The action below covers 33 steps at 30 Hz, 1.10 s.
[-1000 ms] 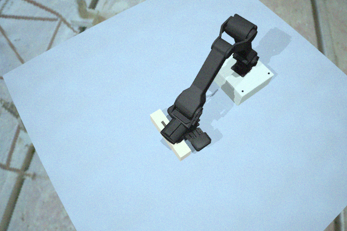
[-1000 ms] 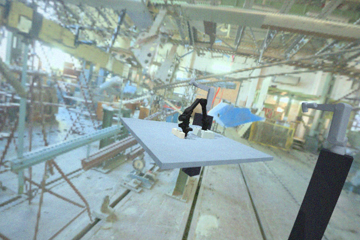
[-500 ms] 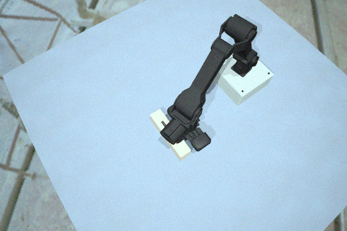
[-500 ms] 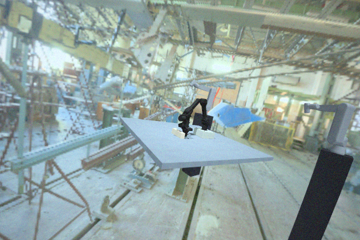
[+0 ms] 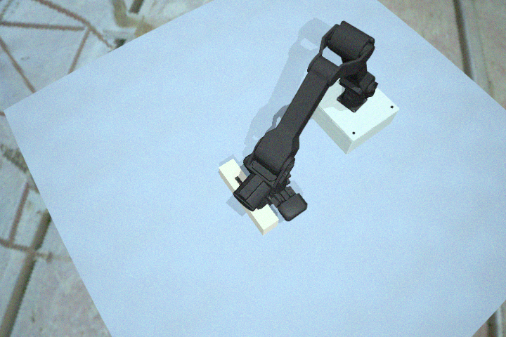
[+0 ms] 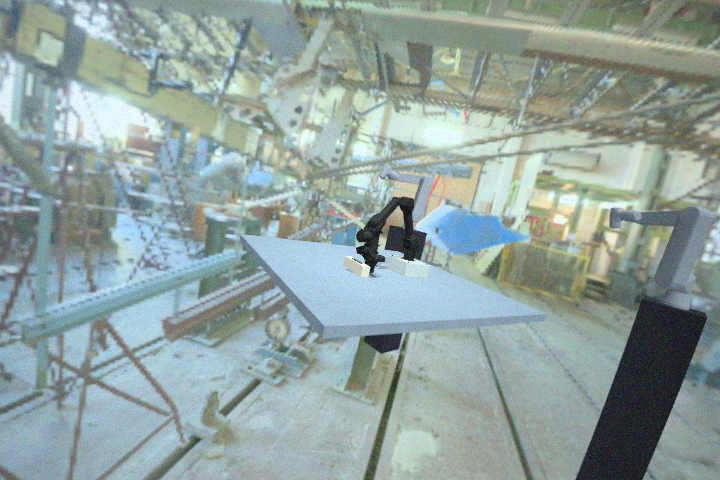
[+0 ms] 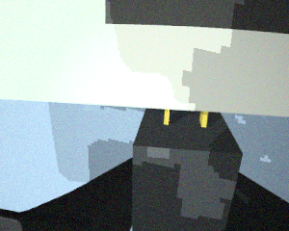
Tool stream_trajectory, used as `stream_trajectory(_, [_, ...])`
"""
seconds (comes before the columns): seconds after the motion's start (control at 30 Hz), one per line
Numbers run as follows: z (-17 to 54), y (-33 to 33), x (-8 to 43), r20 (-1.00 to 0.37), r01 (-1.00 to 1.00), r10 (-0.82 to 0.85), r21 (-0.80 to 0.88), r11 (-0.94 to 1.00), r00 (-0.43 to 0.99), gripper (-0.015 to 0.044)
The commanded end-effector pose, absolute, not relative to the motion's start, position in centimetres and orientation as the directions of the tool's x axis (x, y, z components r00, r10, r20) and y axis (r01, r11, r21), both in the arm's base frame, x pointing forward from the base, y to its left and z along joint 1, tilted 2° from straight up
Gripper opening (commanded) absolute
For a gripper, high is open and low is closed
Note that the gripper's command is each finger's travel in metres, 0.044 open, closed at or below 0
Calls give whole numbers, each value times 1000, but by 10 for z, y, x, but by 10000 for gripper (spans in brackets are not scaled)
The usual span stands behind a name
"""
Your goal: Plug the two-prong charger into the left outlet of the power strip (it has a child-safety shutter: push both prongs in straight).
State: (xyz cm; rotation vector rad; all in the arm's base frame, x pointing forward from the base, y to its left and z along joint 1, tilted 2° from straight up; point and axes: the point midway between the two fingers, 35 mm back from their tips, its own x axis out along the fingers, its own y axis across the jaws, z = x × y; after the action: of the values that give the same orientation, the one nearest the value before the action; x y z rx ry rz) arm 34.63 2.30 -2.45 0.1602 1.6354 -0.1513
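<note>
The cream power strip (image 5: pixel 266 217) (image 6: pixel 354 265) (image 7: pixel 63 58) lies on the table, partly under my arm in the top view; its left outlet cannot be made out. My gripper (image 6: pixel 372 271) (image 7: pixel 178 169) is shut on the dark block-shaped charger (image 7: pixel 156 185), a black finger on each side of it in the wrist view. Two yellow prongs (image 7: pixel 203 119) rise from the charger's far face towards the strip. Their upper ends meet the strip's near edge in that view; whether they touch it or enter it cannot be told. The top and exterior views do not show the charger clearly.
The white base box (image 5: pixel 369 123) (image 6: pixel 410 270) stands beside the strip under my arm's base. A dark band (image 7: pixel 183 12) crosses the strip at the top of the wrist view. The pale blue table (image 5: pixel 161 258) (image 6: pixel 429 302) bears everything. A grey arm (image 6: pixel 673 254) stands off the table on a black pillar.
</note>
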Motion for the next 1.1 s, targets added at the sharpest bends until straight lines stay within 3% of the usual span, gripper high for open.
stream_trajectory(0.0, [-23,23,349,-998,193,15,3,981,-62,0])
stream_trajectory(1.07, [-23,22,355,-998,193,15,3,981,-62,0])
